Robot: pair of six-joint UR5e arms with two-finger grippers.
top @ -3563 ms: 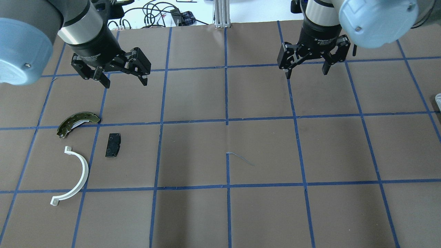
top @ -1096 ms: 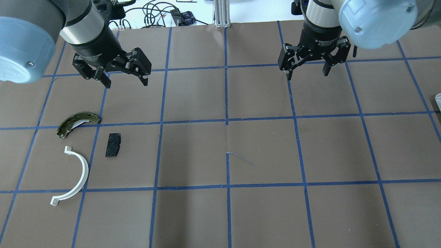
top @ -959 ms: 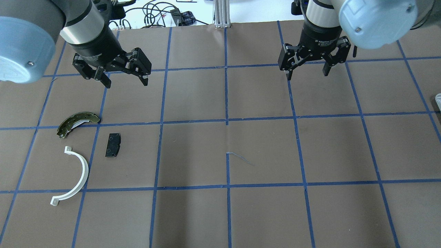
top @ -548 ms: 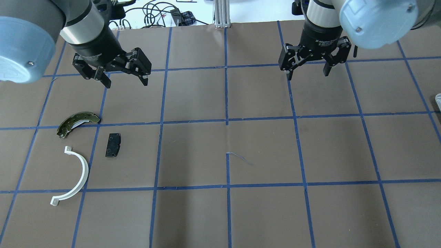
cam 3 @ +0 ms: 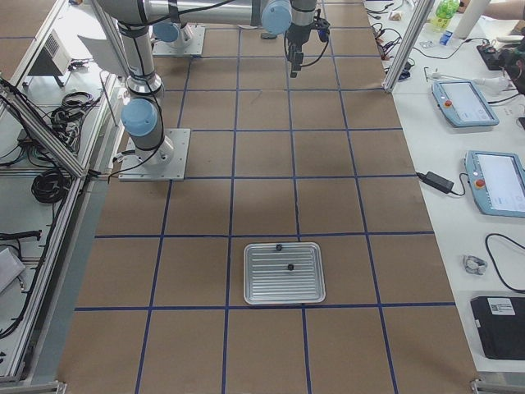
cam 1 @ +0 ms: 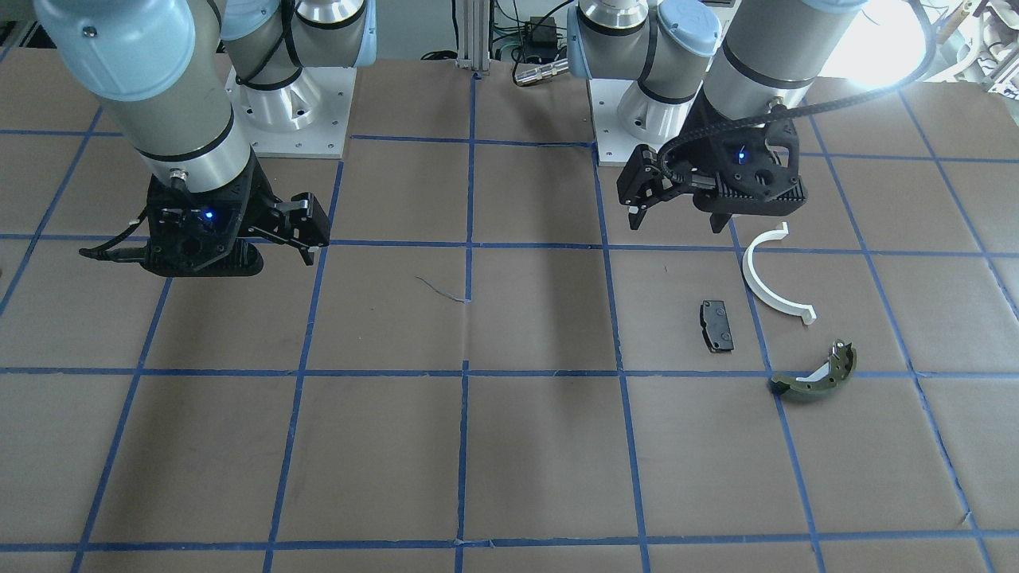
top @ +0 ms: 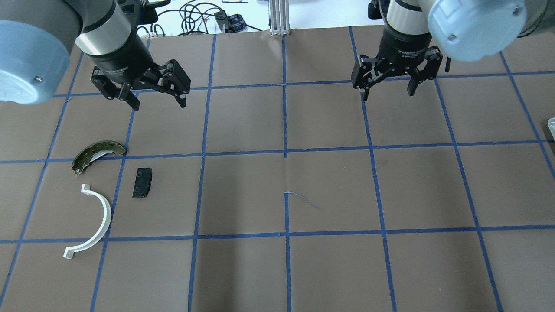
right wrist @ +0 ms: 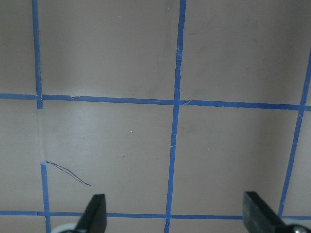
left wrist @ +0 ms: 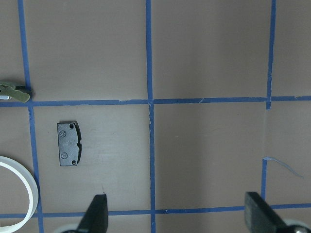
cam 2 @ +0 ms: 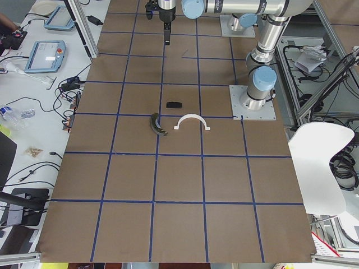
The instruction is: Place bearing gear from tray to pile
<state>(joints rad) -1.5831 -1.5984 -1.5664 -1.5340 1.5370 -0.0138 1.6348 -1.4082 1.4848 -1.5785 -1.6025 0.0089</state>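
The pile lies on the brown mat on my left side: an olive-green brake shoe (top: 97,155), a flat black pad (top: 142,182) and a white half-ring (top: 96,221). My left gripper (top: 159,105) hovers open and empty beyond the pile. In the left wrist view the pad (left wrist: 68,143) lies ahead of its spread fingers (left wrist: 96,213). My right gripper (top: 387,94) is open and empty over bare mat. The metal tray (cam 3: 284,287) shows in the exterior right view with two small dark parts (cam 3: 289,267) on it. I cannot tell which is the bearing gear.
The mat is crossed by a blue tape grid. A loose tape strand (top: 303,199) lies near the middle. The tray's edge (top: 551,125) just shows at the overhead view's right border. Cables and an aluminium post (top: 277,17) stand beyond the far edge.
My right gripper has drifted very slightly to the right. The left gripper and the pile have not visibly moved.
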